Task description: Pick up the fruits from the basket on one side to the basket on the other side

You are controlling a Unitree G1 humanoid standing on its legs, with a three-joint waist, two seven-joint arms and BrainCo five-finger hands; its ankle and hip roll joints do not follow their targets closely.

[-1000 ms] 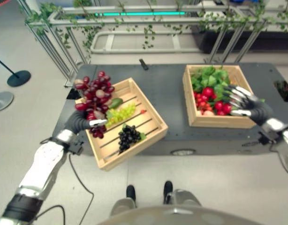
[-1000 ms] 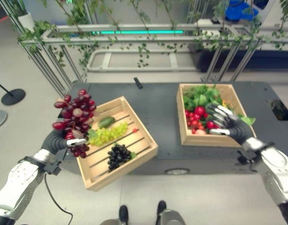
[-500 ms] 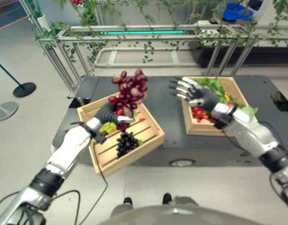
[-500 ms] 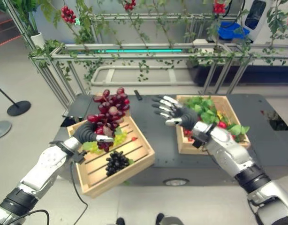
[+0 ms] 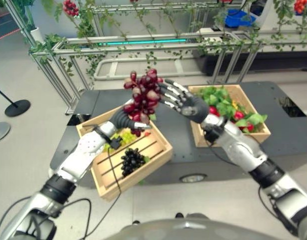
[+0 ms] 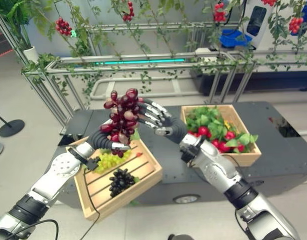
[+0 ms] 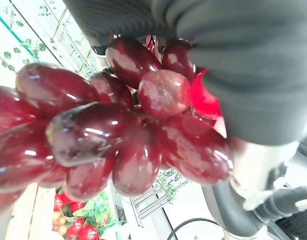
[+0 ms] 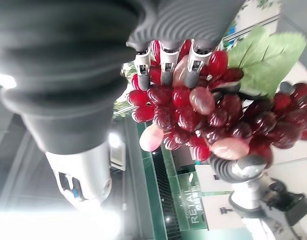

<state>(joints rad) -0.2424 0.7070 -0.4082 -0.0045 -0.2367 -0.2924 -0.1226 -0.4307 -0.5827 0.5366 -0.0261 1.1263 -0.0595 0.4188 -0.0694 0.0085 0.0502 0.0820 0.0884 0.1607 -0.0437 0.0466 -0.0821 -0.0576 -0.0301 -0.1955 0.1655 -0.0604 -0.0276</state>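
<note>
My left hand [image 5: 124,119] is shut on a bunch of red grapes [image 5: 142,95] and holds it up in the air over the left basket. My right hand [image 5: 187,103] is open, with its spread fingers [image 8: 163,62] right against the bunch [image 8: 203,110]. Up close, the grapes [image 7: 108,135] show beside my left hand's dark cover. The left wooden basket [image 5: 107,170] holds green grapes [image 5: 124,137] and black grapes [image 5: 132,159]. The right wooden basket [image 5: 233,138] holds green leaves and red fruits [image 5: 238,115].
Both baskets stand on a dark table [image 5: 288,125]; the left one overhangs its front edge. A metal railing [image 5: 143,40] with hanging vines runs behind the table. A stanchion base [image 5: 17,107] sits on the floor at far left.
My left hand has carried the red grapes up and to the right, over the left basket. My right hand has swung left from the right basket to meet the bunch.
</note>
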